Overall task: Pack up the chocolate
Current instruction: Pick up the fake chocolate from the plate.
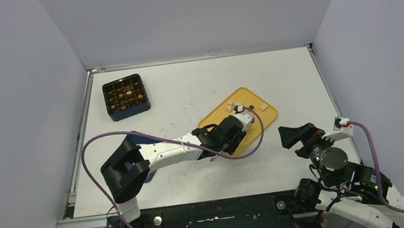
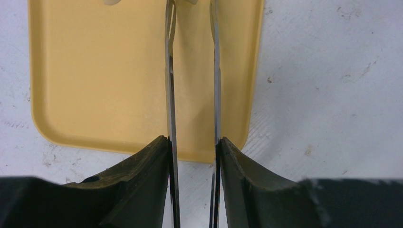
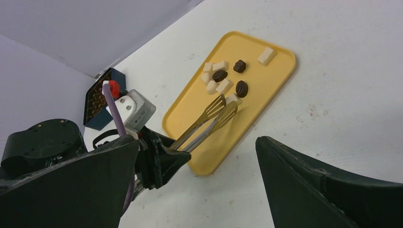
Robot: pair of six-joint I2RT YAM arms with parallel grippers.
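While the left gripper (image 2: 194, 161) is clamped on the handles of the tongs (image 3: 209, 121), squeezing them partway so the blades stand a little apart, the chocolate (image 3: 219, 75) lies loose on the tray (image 3: 266, 90) at mid-table. We count about nine pieces there: three dark rounded ones and the rest cream cubes or blocks. Most are bunched at the far end, and one cream block sits apart near the far corner. The tong tips hover over the tray just beside the nearest cream piece; whether they touch it we cannot tell. More pieces already sit in some cells of the box (image 1: 126, 96), well apart at the table's far left corner. The right gripper (image 3: 199, 190) hangs with its jaws spread wide, holding nothing, off to the right of the tray.

We judge these pieces light and fairly stiff, yet easy to scuff or chip under a hard pinch. The tray looks smooth, so a nudge may send a piece sliding. The cubes offer flat opposite faces, which is where we would close the tips, one piece at a time. The rounded dark ones look likelier to squirt out, so we would take them across their widest part, gently.
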